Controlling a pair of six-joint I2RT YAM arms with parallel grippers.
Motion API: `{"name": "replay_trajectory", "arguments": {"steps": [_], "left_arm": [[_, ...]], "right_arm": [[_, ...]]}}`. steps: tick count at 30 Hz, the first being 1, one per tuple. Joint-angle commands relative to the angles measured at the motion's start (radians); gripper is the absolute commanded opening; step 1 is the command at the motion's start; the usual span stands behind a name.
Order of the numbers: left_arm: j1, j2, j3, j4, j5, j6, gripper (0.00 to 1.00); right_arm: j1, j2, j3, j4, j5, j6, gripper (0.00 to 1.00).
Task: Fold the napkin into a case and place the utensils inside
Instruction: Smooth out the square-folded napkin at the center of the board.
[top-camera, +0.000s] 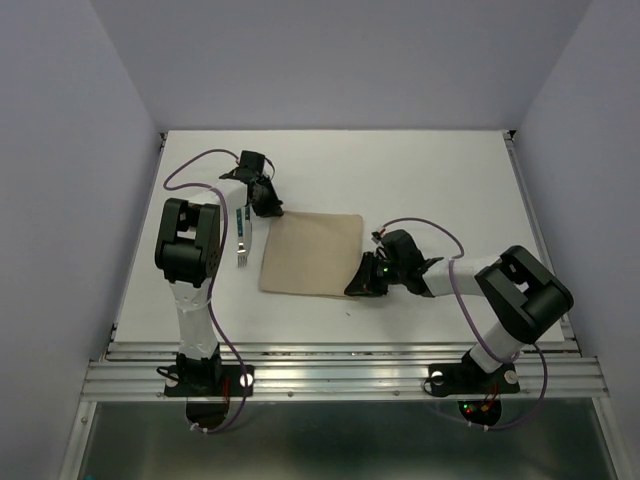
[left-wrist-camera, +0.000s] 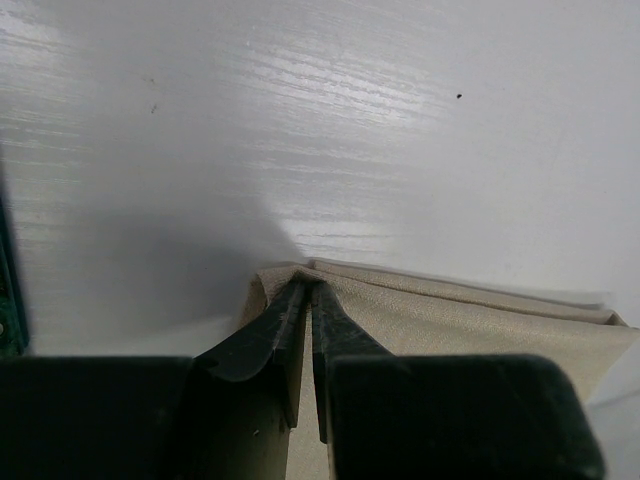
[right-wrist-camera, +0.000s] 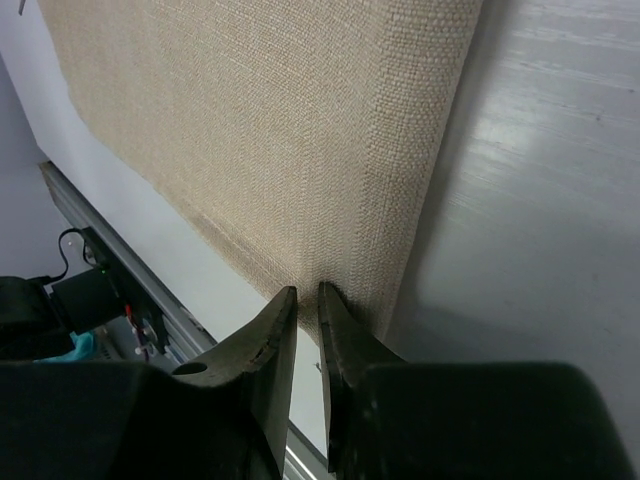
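Note:
The beige napkin (top-camera: 310, 255) lies flat mid-table, and its far edge shows two layers in the left wrist view (left-wrist-camera: 450, 320). My left gripper (top-camera: 268, 210) is at its far-left corner, shut on the cloth, which bunches around the tips (left-wrist-camera: 308, 285). My right gripper (top-camera: 358, 285) is at the near-right corner, its jaws almost together on the napkin's (right-wrist-camera: 270, 130) edge (right-wrist-camera: 307, 290). The utensils (top-camera: 241, 240), silver with green handles, lie just left of the napkin beside the left arm. A fork's tines point toward me.
The left arm's elbow (top-camera: 188, 240) hangs over the table's left side, close to the utensils. Purple walls enclose the white table (top-camera: 430, 180) on three sides. A metal rail (top-camera: 340, 375) runs along the near edge.

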Motion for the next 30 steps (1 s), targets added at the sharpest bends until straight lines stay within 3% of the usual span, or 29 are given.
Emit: {"name": "replay_trajectory", "arguments": {"steps": [1,8,13,24,30], "left_arm": [[0.000,-0.027,-0.046,-0.083,-0.038,0.014,0.18],[-0.008,-0.072,-0.098,-0.061,-0.015,0.012,0.18],[-0.009,-0.076,-0.105,-0.060,-0.012,0.012,0.18],[-0.022,-0.072,-0.122,-0.052,-0.003,0.006,0.18],[-0.022,-0.083,-0.128,-0.050,-0.003,0.006,0.18]], "right_arm": [[0.009,-0.022,-0.035,-0.153,0.140,-0.064,0.21],[0.009,-0.085,0.025,-0.224,0.173,-0.086,0.21],[-0.025,-0.102,0.189,-0.229,0.201,-0.104,0.23],[-0.036,0.321,0.750,-0.273,0.141,-0.109,0.22],[-0.026,0.476,0.919,-0.279,0.139,-0.083,0.22]]}}
